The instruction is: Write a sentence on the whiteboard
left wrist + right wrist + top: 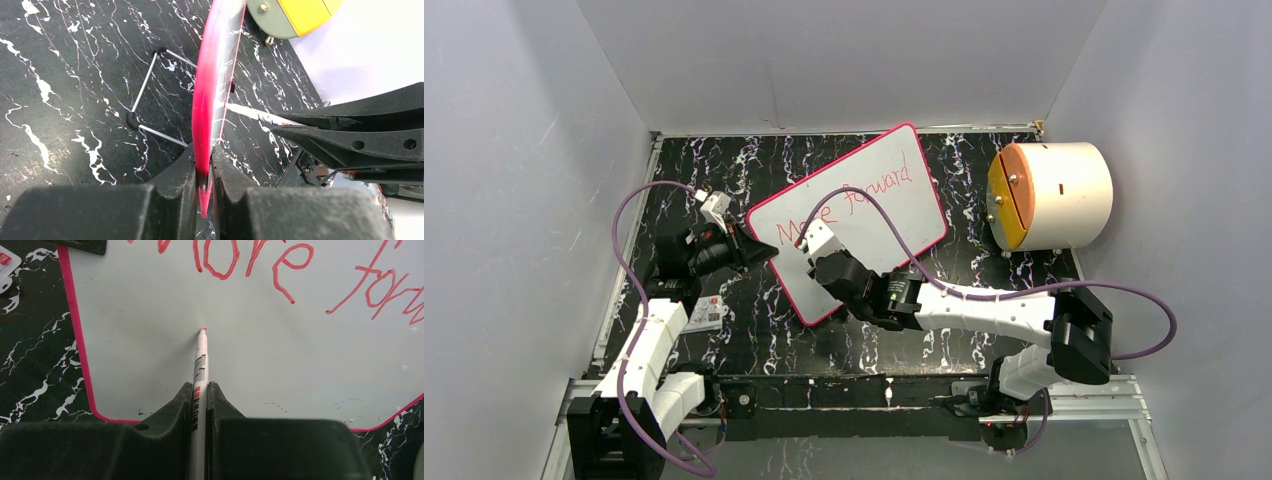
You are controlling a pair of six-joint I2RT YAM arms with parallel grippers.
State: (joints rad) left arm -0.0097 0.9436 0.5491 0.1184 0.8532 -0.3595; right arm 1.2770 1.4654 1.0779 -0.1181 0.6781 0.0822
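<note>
The whiteboard [894, 205] sat askew on the dark marbled table [764, 340], its pink left edge pinched tight between the fingers of the left gripper [204, 165]. The right gripper [200, 390] was clamped on a white marker [201, 355]. The marker's red tip stood at the blank surface just below "Move", the first word of the red sentence [240, 260], beside "forward"

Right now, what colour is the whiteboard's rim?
The whiteboard's rim is pink-red, clearest in right wrist view.
</note>
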